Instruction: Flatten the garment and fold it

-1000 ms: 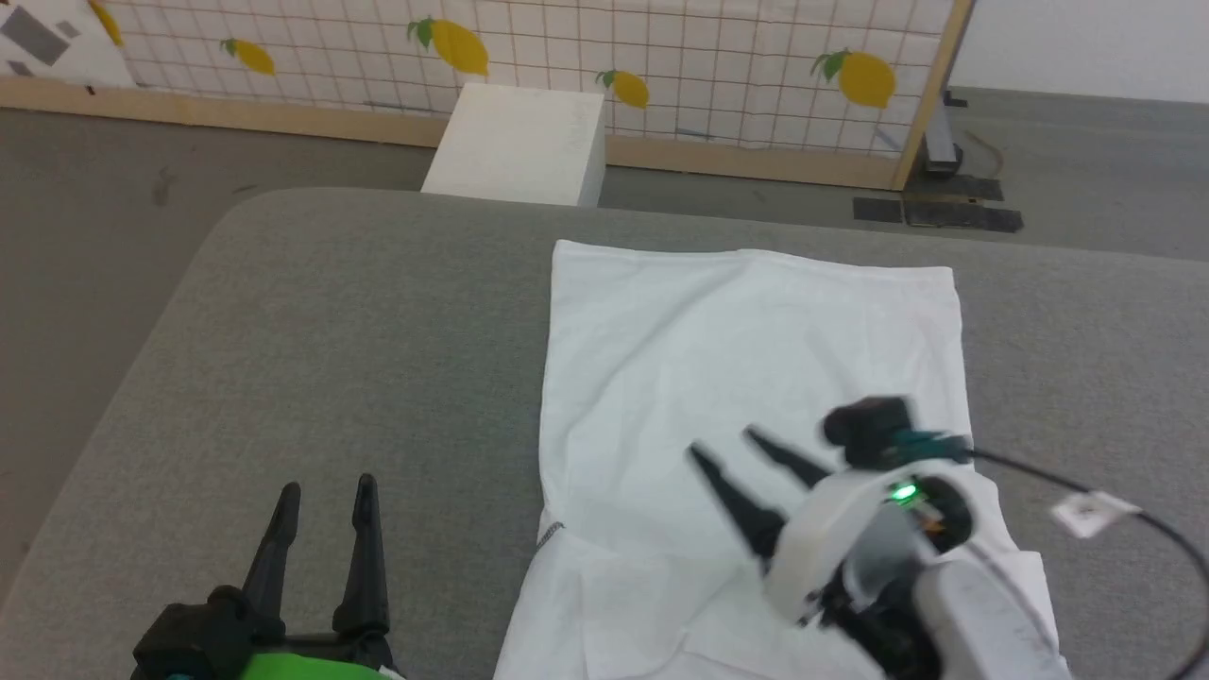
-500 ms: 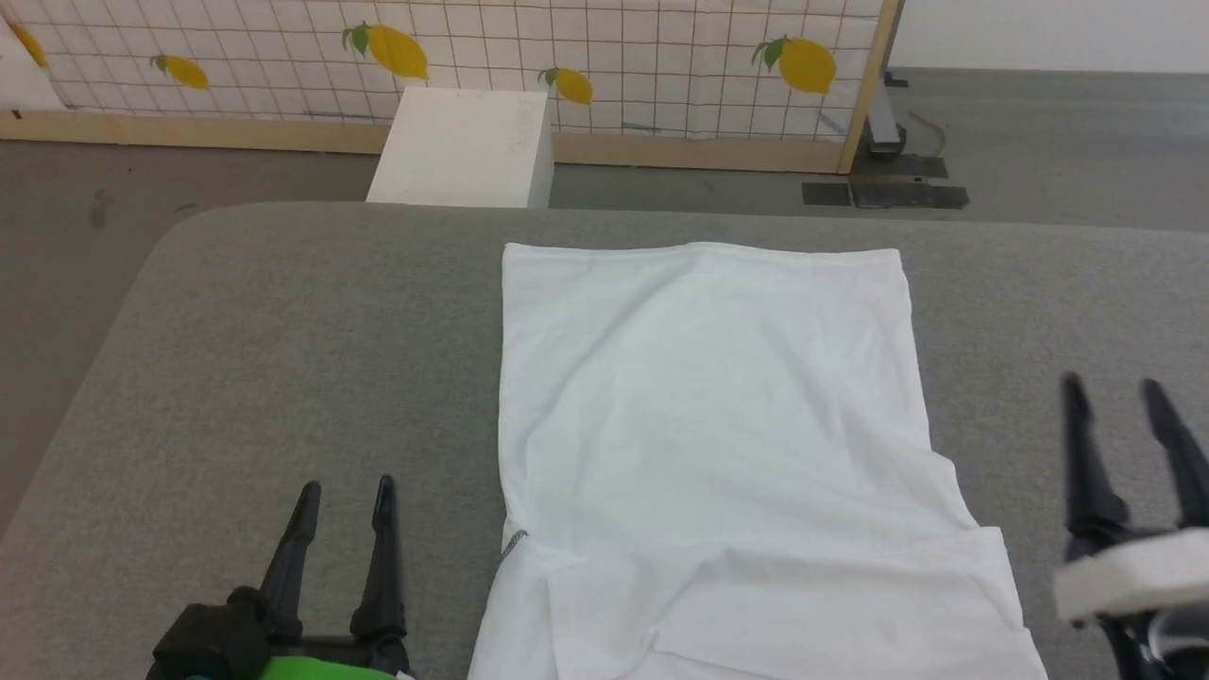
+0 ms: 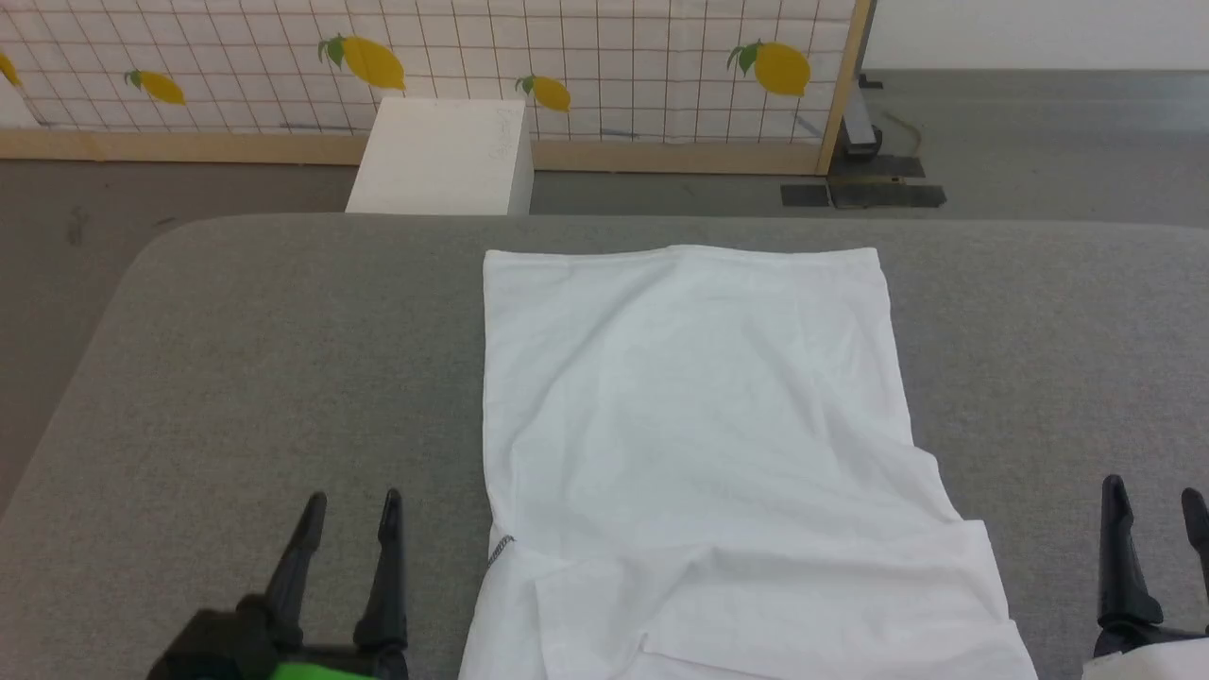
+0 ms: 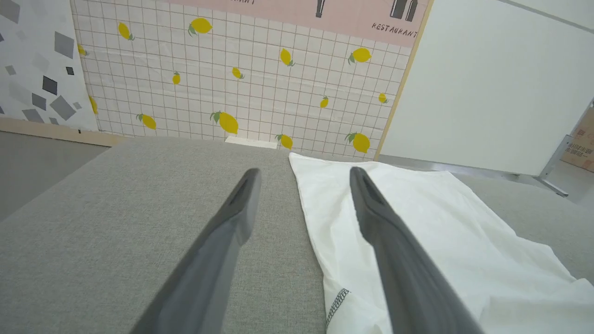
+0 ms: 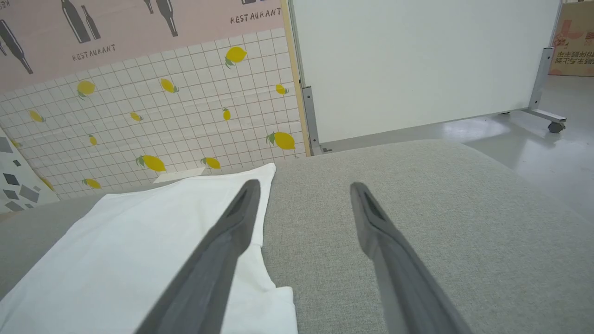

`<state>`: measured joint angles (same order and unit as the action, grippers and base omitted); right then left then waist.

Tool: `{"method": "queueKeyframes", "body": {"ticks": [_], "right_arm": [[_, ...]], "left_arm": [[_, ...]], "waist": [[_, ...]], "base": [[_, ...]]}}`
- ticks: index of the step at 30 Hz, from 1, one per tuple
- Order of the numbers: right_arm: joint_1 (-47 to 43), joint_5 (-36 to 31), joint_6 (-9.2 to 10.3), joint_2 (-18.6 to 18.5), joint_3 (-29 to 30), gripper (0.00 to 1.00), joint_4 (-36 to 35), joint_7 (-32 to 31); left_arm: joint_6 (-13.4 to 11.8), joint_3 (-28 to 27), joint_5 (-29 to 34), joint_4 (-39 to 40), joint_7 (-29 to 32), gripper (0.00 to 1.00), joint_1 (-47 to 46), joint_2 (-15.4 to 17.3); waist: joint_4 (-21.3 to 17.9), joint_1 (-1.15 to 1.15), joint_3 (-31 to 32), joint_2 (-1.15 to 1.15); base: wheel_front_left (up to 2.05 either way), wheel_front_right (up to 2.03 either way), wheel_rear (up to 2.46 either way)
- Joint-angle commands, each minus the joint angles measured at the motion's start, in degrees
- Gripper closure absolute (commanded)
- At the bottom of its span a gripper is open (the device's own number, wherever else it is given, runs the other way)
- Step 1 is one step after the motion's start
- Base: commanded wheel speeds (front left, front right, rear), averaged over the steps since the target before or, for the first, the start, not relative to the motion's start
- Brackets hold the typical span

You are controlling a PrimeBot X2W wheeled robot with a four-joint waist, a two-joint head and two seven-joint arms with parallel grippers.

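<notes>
Pulled right gripper (image 3: 1154, 489) off garment (image 3: 699, 406) to near right, splayed empty like left gripper (image 3: 354, 496); risks skewing near folds via shallow pinch.

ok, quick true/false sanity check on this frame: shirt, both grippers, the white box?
1. The garment lies spread on the grey surface, in neither gripper. True.
2. The left gripper is shut on the garment's edge. False: it is open, beside the garment's left edge and apart from it.
3. The right gripper is open, off the garment's right side. True.
4. The white box sits on the garment. False: it stands beyond the surface's far edge, by the lemon-print panel.
5. The garment's near left edge shows grey zigzag stitching. True.
</notes>
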<state>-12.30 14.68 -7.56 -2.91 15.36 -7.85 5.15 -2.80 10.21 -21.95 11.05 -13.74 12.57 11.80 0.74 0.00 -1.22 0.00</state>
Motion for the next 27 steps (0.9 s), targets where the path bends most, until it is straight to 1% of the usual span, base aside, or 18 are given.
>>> {"method": "queueKeyframes", "body": {"ticks": [1, 4, 8, 11, 14, 17, 20, 25, 27], "right_arm": [[1.16, -0.10, 0.08, 0.03, -0.13, 0.00, -0.58, 0.35], [2.35, -0.15, 0.08, 0.03, -0.66, 0.00, -1.27, 0.38], [3.61, 0.19, 0.08, 0.03, -1.35, 0.00, -2.35, 0.55], [4.54, 0.47, 0.08, 0.03, -1.77, 0.00, -2.87, 0.87], [5.34, 0.74, 0.08, 0.03, -1.46, 0.00, -3.25, 0.89], [6.32, 0.79, 0.08, 0.03, -0.89, 0.00, -3.86, 1.27], [7.64, 0.78, 0.08, 0.03, -1.15, 0.00, -4.74, 1.68], [10.77, 0.59, 0.08, 0.03, -2.01, 0.00, -7.15, 2.17], [11.95, 0.32, 0.08, 0.03, -2.39, 0.00, -8.09, 2.23]], "left_arm": [[0.43, -0.12, 1.19, 0.26, 0.58, 0.00, -2.18, 0.97], [1.29, -0.46, 1.46, 0.84, 3.13, 0.00, -6.87, 2.81], [2.16, -2.12, -0.32, 2.23, 7.38, 0.00, -15.13, 4.48], [3.15, -2.22, -0.11, 2.40, 12.86, 0.00, -22.32, 7.17], [5.02, -2.25, -3.32, 1.86, 17.64, 0.00, -29.23, 7.86], [6.75, -1.87, -4.56, -0.37, 22.94, 0.00, -37.12, 10.38], [7.91, -1.39, -5.88, -3.51, 27.27, 0.00, -43.75, 12.38], [9.07, 0.03, -8.42, -9.45, 33.98, 0.00, -52.86, 14.71], [9.23, 0.50, -9.78, -12.08, 36.38, 0.00, -55.56, 14.68]], "waist": [[-0.20, 0.00, -1.23, 0.00], [-0.29, 0.00, -3.04, 0.00], [-0.49, 0.00, -5.82, 0.00], [-0.85, 0.00, -8.07, 0.00], [-1.35, 0.00, -10.57, 0.00], [-1.88, 0.00, -13.78, 0.00], [-2.80, 0.00, -16.88, 0.00], [-4.21, 0.00, -21.95, 0.00], [-4.69, 0.00, -23.50, 0.00]], "base": [[0.00, 0.00, 0.00], [0.00, 0.00, 0.00], [0.00, 0.00, 0.00], [0.00, 0.00, 0.00], [0.00, 0.00, 0.00], [0.00, 0.00, 0.00], [0.00, 0.00, 0.00], [0.00, 0.00, 0.00], [0.00, 0.00, 0.00]]}}
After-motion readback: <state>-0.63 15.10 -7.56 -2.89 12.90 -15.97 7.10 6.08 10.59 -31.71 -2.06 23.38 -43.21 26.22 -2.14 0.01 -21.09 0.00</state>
